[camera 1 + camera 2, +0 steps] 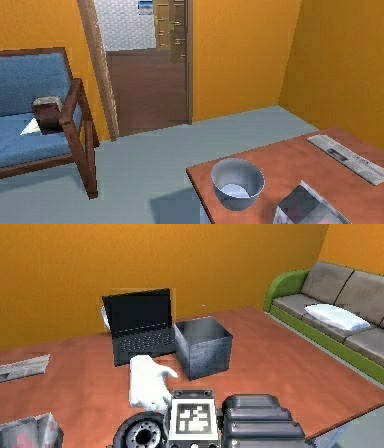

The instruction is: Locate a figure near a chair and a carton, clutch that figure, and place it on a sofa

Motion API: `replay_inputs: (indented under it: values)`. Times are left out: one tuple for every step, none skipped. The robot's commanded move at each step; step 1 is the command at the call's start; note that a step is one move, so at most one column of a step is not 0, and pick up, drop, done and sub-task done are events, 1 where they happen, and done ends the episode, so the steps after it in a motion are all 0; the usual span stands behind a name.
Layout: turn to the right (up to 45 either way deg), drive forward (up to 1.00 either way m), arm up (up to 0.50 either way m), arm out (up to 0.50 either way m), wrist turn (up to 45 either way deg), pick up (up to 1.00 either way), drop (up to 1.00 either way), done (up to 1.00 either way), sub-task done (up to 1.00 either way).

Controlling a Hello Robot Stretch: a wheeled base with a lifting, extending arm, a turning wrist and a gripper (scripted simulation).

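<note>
White figure [150, 379]: on table [80, 394], just beside grey carton [205, 346]. Probably light, stiff, smooth, chippable; best taken across its narrower width. Gripper [140, 430] near; jaws and load: indeterminable.

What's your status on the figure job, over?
Gripper at table edge, load can't be told. Small white thing beside brown box on blue chair, maybe the figure. Table between gripper and sofa.
</note>
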Motion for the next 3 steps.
replay_inputs:
  values:
    - [0.0, 0.00, 0.00, 0.12, 0.0, 0.00, 0.00, 0.00, 0.00]
    - [0.0, 0.00, 0.00, 0.00, 45.0, 0.00, 0.00, 0.00, 0.00]
    - [0.0, 0.00, 0.00, 0.00, 45.0, 0.00, 0.00, 0.00, 0.00]
